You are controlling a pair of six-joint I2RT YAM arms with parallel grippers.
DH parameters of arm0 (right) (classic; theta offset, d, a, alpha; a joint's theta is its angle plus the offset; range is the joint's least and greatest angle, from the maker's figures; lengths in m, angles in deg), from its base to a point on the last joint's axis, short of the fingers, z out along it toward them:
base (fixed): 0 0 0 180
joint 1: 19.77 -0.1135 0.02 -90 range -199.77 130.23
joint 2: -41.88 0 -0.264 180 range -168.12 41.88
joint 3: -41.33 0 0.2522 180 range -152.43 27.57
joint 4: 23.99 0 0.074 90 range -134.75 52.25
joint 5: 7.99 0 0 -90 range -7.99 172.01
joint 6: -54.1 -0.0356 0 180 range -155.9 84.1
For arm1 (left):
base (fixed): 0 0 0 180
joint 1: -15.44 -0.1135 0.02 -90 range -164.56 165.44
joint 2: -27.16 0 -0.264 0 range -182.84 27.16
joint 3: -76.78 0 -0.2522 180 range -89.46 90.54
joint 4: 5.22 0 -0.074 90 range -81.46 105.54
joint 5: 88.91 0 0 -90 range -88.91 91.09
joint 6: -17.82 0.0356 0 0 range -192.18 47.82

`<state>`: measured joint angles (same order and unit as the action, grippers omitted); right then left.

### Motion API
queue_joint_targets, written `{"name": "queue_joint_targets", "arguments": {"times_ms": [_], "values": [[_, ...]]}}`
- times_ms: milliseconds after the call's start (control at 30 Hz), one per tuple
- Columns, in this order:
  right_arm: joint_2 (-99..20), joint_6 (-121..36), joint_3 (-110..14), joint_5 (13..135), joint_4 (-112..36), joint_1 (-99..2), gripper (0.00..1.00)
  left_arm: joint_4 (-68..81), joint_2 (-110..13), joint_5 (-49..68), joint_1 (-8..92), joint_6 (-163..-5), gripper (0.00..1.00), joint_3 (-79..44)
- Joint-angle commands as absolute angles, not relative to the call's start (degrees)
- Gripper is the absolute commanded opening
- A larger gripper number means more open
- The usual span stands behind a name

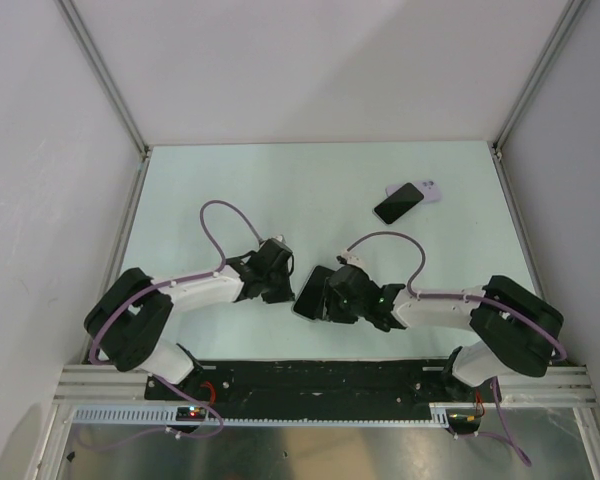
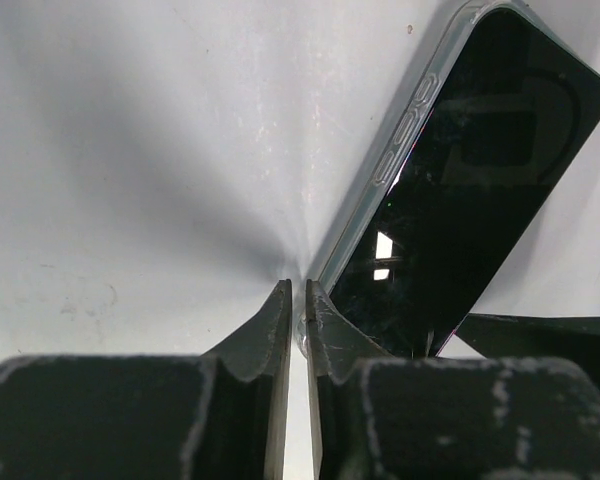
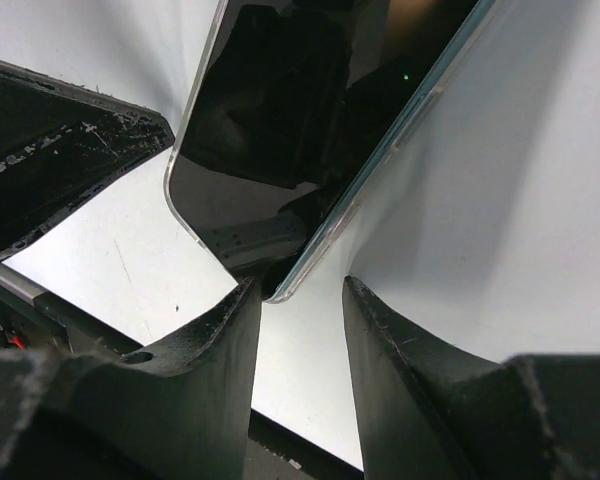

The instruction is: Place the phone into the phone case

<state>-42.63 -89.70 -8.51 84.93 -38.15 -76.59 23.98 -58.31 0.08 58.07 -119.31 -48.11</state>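
Note:
A black-screened phone (image 1: 311, 291) sits inside a clear phone case and lies on the table between my two grippers. In the left wrist view the dark screen (image 2: 470, 190) is framed by the clear case rim (image 2: 400, 150). My left gripper (image 2: 299, 300) is shut by that rim's near corner. It also shows in the top view (image 1: 286, 284). In the right wrist view the phone (image 3: 280, 100) lies with a case corner (image 3: 290, 290) between the spread fingers of my right gripper (image 3: 300, 295). The left finger touches it.
A second black phone (image 1: 398, 203) lies at the back right, partly on a lilac object with camera lenses (image 1: 429, 190). Metal rails (image 1: 130, 215) line the white table's sides. My left gripper's black finger (image 3: 60, 150) shows close by in the right wrist view.

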Motion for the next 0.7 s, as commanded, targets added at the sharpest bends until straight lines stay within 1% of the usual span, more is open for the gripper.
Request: {"name": "queue_joint_targets", "arguments": {"times_ms": [0, 100, 267, 500, 667], "values": [[-44.5, -91.3, -8.6, 88.2, -34.7, -77.6, 0.43, 22.1, -58.7, 0.7, 58.7, -120.1, 0.13, -48.3], [-45.3, -90.9, -8.5, 89.2, -35.0, -78.1, 0.42, 21.9, -58.9, 0.7, 59.0, -120.2, 0.13, -48.4], [-46.3, -89.6, -9.3, 91.4, -38.4, -79.2, 0.31, 21.6, -59.0, 0.7, 59.5, -120.5, 0.13, -48.5], [-50.3, -85.5, -14.0, 93.6, -49.3, -82.1, 0.28, 21.3, -59.5, 2.1, 59.8, -120.7, 0.12, -48.3], [-54.7, -85.8, -15.7, 95.7, -53.1, -85.3, 0.22, 21.0, -60.0, 2.5, 60.0, -120.6, 0.12, -48.0]]}}
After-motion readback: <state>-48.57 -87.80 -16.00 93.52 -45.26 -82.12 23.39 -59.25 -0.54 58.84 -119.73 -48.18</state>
